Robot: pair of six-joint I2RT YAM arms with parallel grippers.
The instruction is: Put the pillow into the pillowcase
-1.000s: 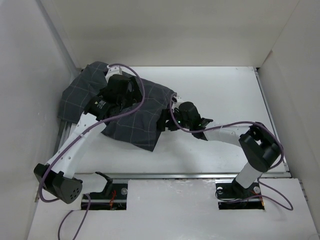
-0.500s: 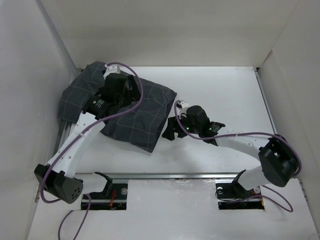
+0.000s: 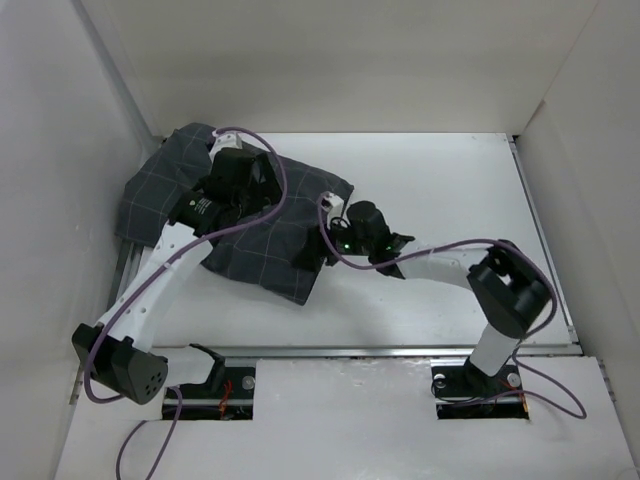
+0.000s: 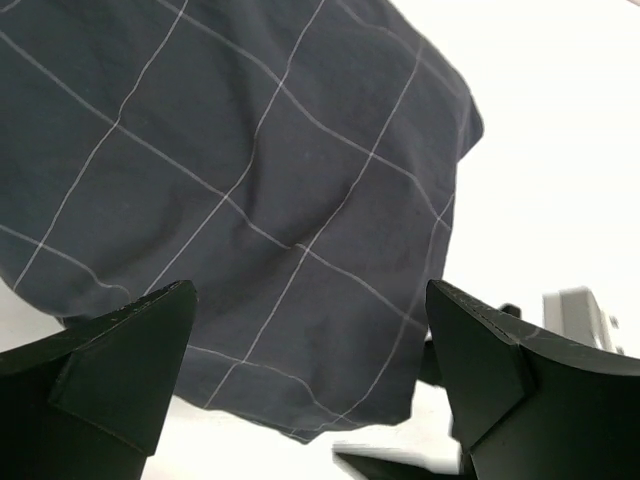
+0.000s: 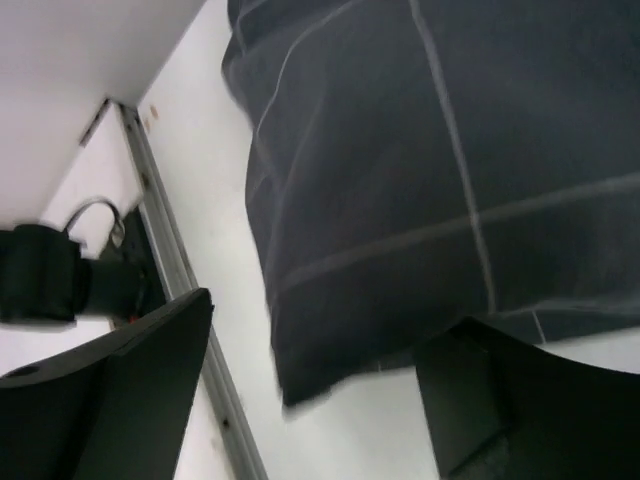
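The pillowcase (image 3: pixel 265 250) is seen spread over the far left part of the table (image 3: pixel 450 190), with its left end draped past the table's left edge, beside the left wall (image 3: pixel 60 200). The left gripper (image 4: pixel 310 285) is held above its middle. The right gripper (image 5: pixel 320 325) is placed at its right edge, close to the near corner.

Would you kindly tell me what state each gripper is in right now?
Left gripper: open, over the pillowcase.
Right gripper: open, holding nothing.
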